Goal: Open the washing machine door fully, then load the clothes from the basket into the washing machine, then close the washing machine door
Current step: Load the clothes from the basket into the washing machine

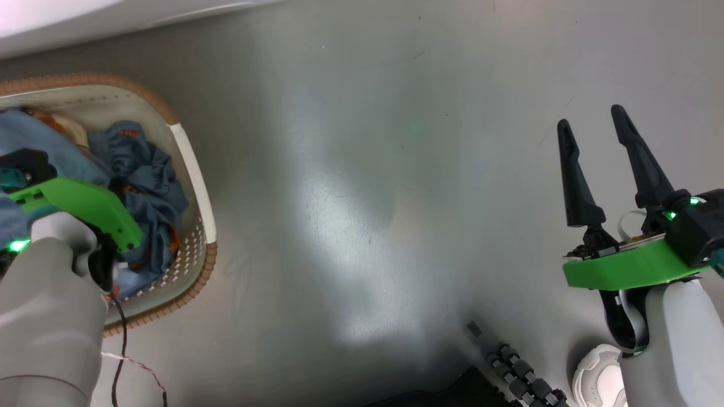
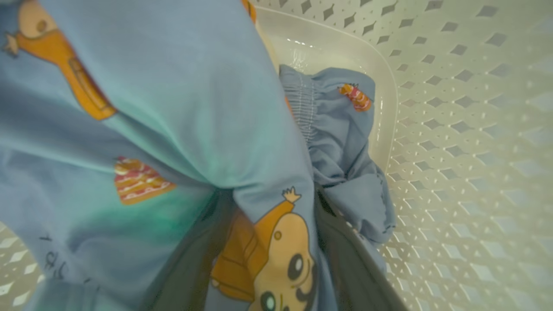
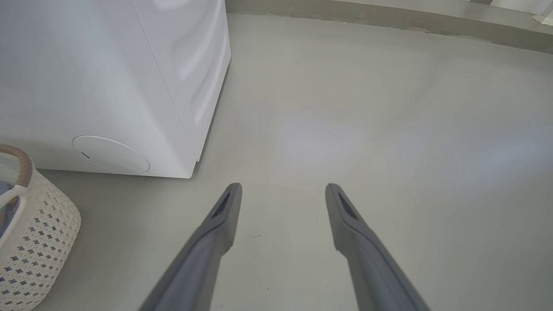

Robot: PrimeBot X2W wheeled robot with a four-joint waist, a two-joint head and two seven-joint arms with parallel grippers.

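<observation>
Loading step: left pincer [image 2: 268, 203] astride a fold of the clothes [image 2: 173, 108] in the basket [image 2: 453, 129], hold not discernible; right pincer [image 1: 592, 121] splayed, empty; next: firm clench, lift to washing machine [image 3: 108, 86]

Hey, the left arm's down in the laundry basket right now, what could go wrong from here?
1. The left gripper straddles just one fold of the clothes, tips hidden under fabric; a thin pinch could slip out on lifting.
2. A second piece lies against that fold and might drag along, then drop on the floor.
3. A thin cable dangles by the left arm across the basket rim and could snag, tugging the basket.
</observation>
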